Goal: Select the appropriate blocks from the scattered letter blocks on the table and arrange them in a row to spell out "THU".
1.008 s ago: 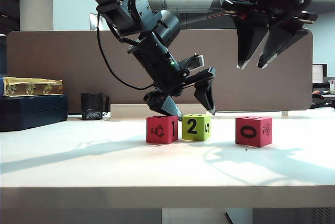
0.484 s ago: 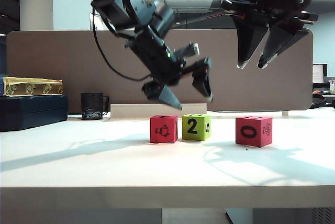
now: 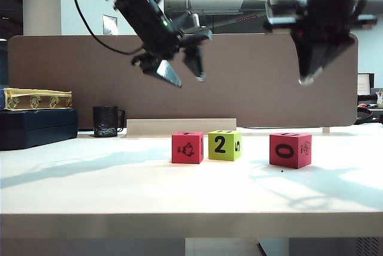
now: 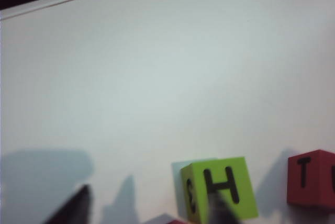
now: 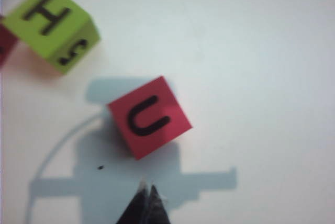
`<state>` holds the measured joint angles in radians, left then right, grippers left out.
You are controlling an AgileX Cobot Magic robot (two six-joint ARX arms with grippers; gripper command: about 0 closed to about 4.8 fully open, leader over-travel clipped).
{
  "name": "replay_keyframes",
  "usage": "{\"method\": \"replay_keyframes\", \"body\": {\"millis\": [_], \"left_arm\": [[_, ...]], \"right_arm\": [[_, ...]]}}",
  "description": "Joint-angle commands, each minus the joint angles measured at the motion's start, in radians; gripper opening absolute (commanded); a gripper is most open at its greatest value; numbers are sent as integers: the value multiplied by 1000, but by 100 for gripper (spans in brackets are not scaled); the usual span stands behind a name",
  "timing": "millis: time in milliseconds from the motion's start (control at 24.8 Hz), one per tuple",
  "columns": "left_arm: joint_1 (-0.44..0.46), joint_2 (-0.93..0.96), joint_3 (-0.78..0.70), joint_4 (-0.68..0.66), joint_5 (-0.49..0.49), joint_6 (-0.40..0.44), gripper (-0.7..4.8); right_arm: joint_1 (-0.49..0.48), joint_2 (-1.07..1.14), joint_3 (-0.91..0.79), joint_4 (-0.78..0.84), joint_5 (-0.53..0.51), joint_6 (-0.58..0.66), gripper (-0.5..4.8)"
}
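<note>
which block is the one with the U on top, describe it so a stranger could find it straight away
On the white table, three blocks stand in a row in front of the brown partition. The U block is the red one at the right end, set apart by a gap from the other red block and the green block. It alone shows a black 0 towards the exterior camera.

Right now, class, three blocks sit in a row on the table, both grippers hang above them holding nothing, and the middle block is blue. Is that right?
One detail is wrong: the middle block is lime green, as the exterior view shows. The rest holds: it sits between the two red blocks on the table, and the left gripper and right gripper hang above, empty.
</note>
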<state>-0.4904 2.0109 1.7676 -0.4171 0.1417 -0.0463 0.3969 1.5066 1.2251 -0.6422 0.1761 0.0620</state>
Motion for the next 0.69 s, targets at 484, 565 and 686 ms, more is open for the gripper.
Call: {"method": "replay_keyframes", "body": {"millis": [484,565,686], "left_arm": [[42,-26,-1,-197,-10,99,12],[42,-26,-1,-198,-10,99,12],[42,-26,-1,-205,-11,99,12]], "right_arm": [[-56,200,2,49,-90,65,-6],[-56,225,2,49,-89,65,-6],[-62,251,1,62,-88,65,-6]]}}
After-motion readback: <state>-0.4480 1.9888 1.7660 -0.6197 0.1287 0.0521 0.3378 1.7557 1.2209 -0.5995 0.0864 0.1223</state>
